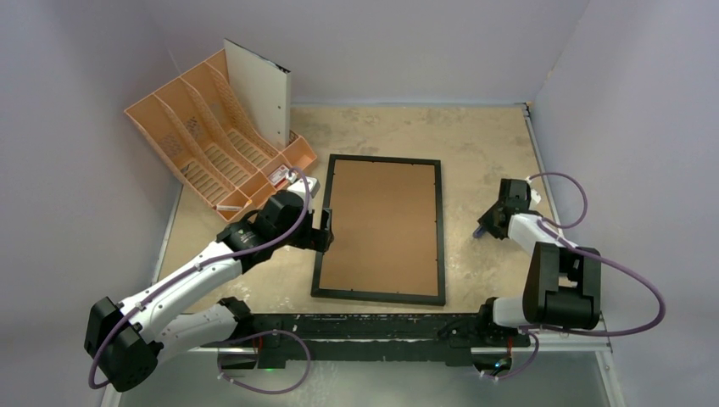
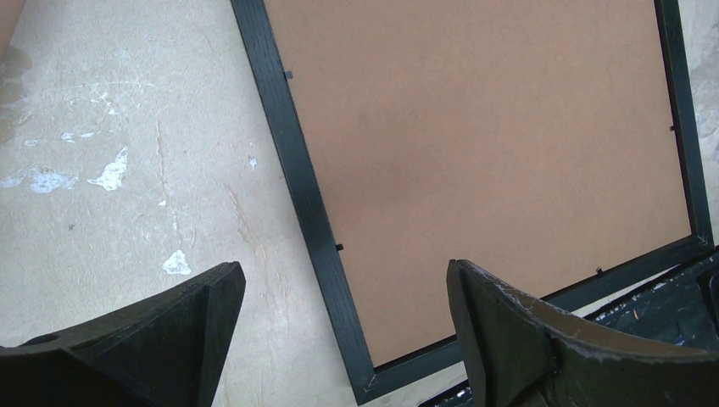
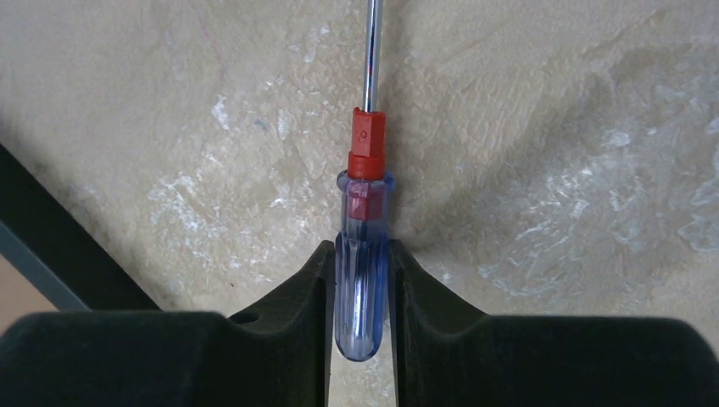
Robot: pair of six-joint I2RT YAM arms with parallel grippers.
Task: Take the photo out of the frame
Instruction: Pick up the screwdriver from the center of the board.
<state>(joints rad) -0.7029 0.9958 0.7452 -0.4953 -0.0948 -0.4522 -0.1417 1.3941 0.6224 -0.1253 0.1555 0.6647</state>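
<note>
Lying flat on the bench [image 1: 475, 140], back side up, is the frame [image 1: 440, 237]. It has a thin black border, and the brown fibreboard back [image 1: 381, 225] fills the whole inside. A few small black tabs [image 2: 339, 247] sit along the inner edge, over the board. The photo itself doesn't show in any view, so all you get is the back of the frame.

The left fingers [image 2: 195, 322] are spread wide and gripping nothing. They sit at the frame's left rail, on the half nearer the arm bases. From the wrist view one finger is over bare bench outside the rail and the other is over the board side. They're not touching the frame but held above it.

The right fingers [image 3: 292, 297] are off the frame's right side, near it but clear of the rail. They're pinching a screwdriver [image 3: 363, 254] by its see-through blue handle, one finger on each side. It has a red collar, and the metal shaft runs straight out ahead of the fingers and off the top of the wrist view, so the tip is cut off. It's resting on the bench, not lifted.

Off the frame's far left corner there's an orange file organiser [image 1: 212, 144] with a white sheet [image 1: 259, 93] standing in its end slot.
</note>
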